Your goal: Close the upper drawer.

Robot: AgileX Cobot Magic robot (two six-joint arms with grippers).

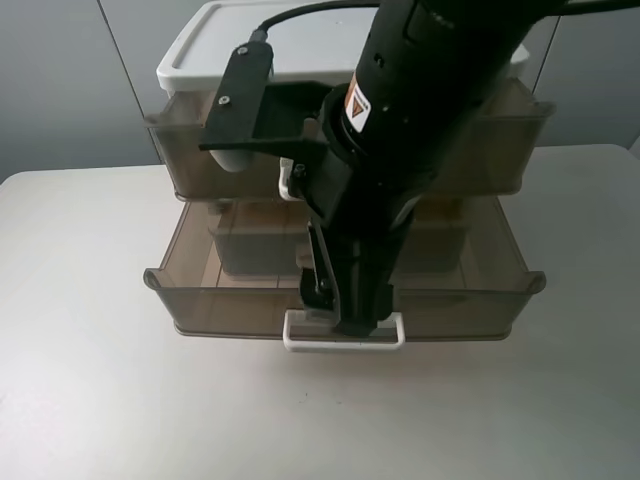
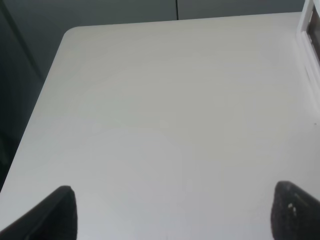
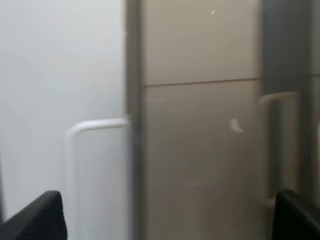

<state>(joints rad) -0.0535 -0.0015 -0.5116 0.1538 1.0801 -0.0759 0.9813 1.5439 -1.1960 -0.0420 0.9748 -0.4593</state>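
Note:
The upper drawer is smoky-brown and translucent and stands a little way out under the unit's white top. A bit of its white handle shows beside my arm; the rest is hidden. My right gripper reaches down across the unit's front, its tip over the front wall of the lower drawer. In the right wrist view this gripper is open, with the lower drawer's brown floor between its black fingertips. My left gripper is open over bare table.
The lower drawer is pulled far out, its white handle over the table. Two white handles show in the right wrist view. An edge of the white unit shows in the left wrist view.

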